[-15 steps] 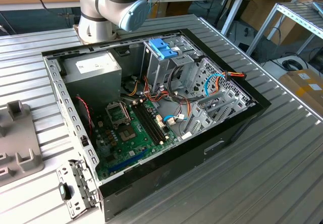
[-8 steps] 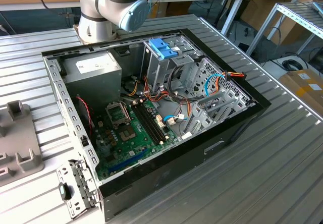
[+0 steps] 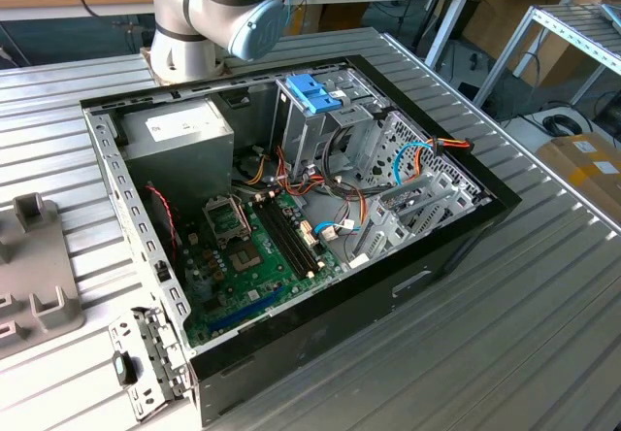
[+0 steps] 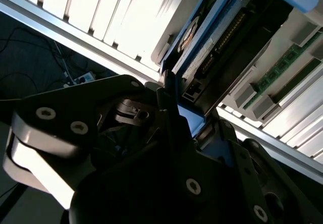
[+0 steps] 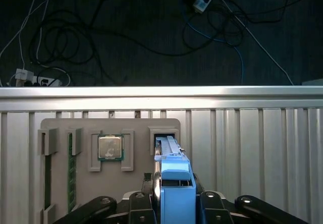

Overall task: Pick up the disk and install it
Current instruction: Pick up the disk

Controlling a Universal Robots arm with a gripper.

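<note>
Where the ribbed surface (image 5: pixel 262 148) carries the grey tray (image 5: pixel 86 124), your claw (image 5: pixel 175 196) grips the disk (image 5: pixel 174 176) by its two flat sides. The disk stands on its edge in the tray's slot (image 5: pixel 160 134). Hold it straight and snug, so it does not rub the slot.

The exterior view is evenly bright. In the second wrist view the table (image 4: pixel 121 17) glares white — my gripper (image 4: pixel 174 103), clamping the disk (image 4: pixel 207 45), sits in black shadow.
</note>
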